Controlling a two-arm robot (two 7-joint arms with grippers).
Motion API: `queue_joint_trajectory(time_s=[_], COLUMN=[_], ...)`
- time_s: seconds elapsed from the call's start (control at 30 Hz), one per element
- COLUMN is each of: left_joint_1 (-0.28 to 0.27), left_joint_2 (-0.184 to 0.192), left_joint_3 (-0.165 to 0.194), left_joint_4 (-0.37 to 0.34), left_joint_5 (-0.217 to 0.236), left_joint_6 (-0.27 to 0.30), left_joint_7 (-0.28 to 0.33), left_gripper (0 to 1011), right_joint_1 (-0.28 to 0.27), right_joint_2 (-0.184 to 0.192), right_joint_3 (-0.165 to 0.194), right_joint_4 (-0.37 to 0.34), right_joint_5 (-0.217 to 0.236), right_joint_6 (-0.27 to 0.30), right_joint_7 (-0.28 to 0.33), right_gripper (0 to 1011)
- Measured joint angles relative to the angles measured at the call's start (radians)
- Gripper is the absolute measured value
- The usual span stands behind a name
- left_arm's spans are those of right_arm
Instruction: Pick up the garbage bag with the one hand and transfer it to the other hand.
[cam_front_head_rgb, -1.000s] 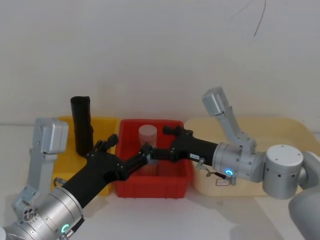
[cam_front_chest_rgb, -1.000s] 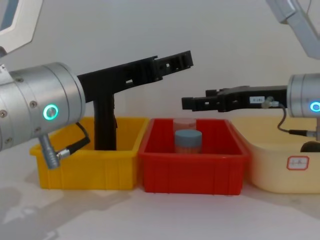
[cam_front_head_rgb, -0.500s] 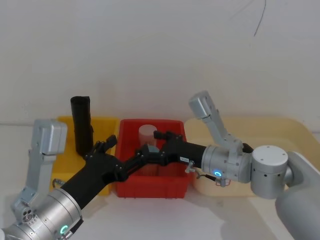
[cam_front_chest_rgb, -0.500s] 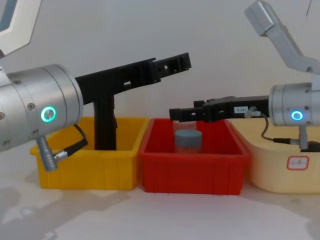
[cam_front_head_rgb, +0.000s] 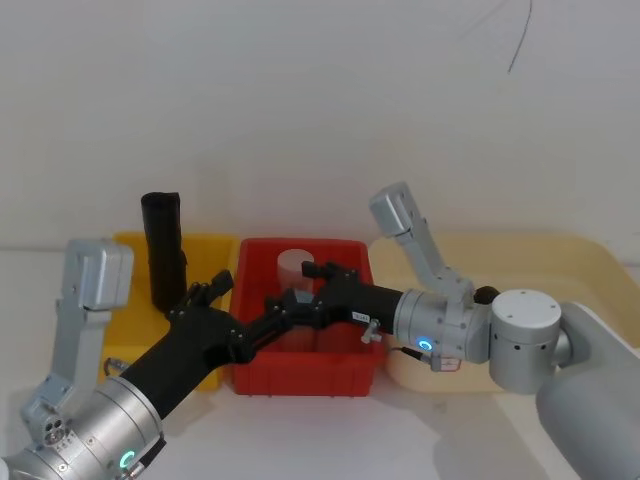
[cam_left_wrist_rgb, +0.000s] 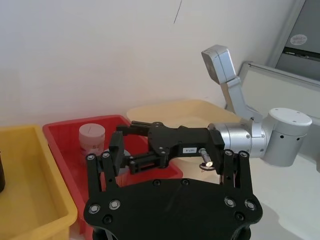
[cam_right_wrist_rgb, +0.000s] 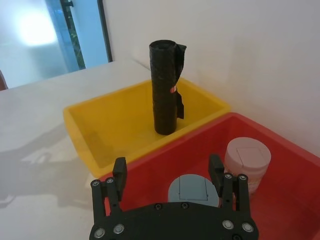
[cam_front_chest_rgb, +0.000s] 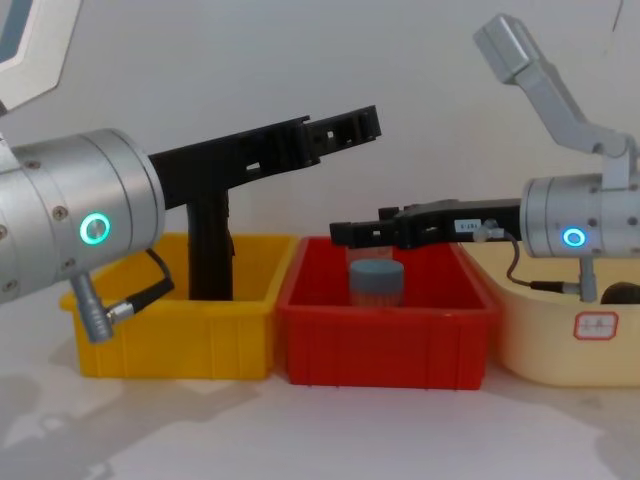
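Observation:
The garbage bag (cam_front_head_rgb: 163, 250) is a black roll standing upright at the back of the yellow bin (cam_front_head_rgb: 215, 246); in the right wrist view the garbage bag (cam_right_wrist_rgb: 166, 87) has nothing touching it. My left gripper (cam_front_head_rgb: 258, 300) reaches forward over the red bin (cam_front_head_rgb: 310, 380), well above its rim, open and holding nothing; in the left wrist view my left gripper (cam_left_wrist_rgb: 165, 161) has its fingers spread wide. My right gripper (cam_front_head_rgb: 290, 287) comes in from the right, low over the red bin, open and holding nothing. Seen from the chest, the left gripper (cam_front_chest_rgb: 350, 125) is above the right gripper (cam_front_chest_rgb: 342, 232).
A blue-lidded jar (cam_right_wrist_rgb: 192, 192) and a pale jar (cam_right_wrist_rgb: 246, 160) stand in the red bin (cam_front_chest_rgb: 385, 345), right under the right gripper. A cream tub (cam_front_head_rgb: 560, 262) sits to the right of it. The yellow bin (cam_front_chest_rgb: 170, 330) is leftmost, with a wall close behind.
My right gripper has moved left and lower over the red bin, closer to the left gripper's fingers. The left arm has barely moved. The garbage bag has not moved.

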Motion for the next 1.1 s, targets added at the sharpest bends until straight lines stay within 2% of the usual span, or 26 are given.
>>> queue_joint_trajectory(time_s=[0.53,1.1], left_joint_1=[0.001,0.001], left_joint_2=[0.0,0.0], left_joint_3=[0.0,0.0], left_joint_4=[0.0,0.0], left_joint_5=[0.0,0.0], left_joint_6=[0.0,0.0], left_joint_7=[0.0,0.0], left_gripper=[1002,1001], right_joint_1=[0.051,0.073], right_joint_2=[-0.012,-0.005], right_joint_3=[-0.024,-0.029], right_joint_4=[0.094,0.121], right_joint_5=[-0.005,-0.025], right_joint_6=[-0.002,0.024], right_joint_7=[0.006,-0.01], right_gripper=[1000,1000])
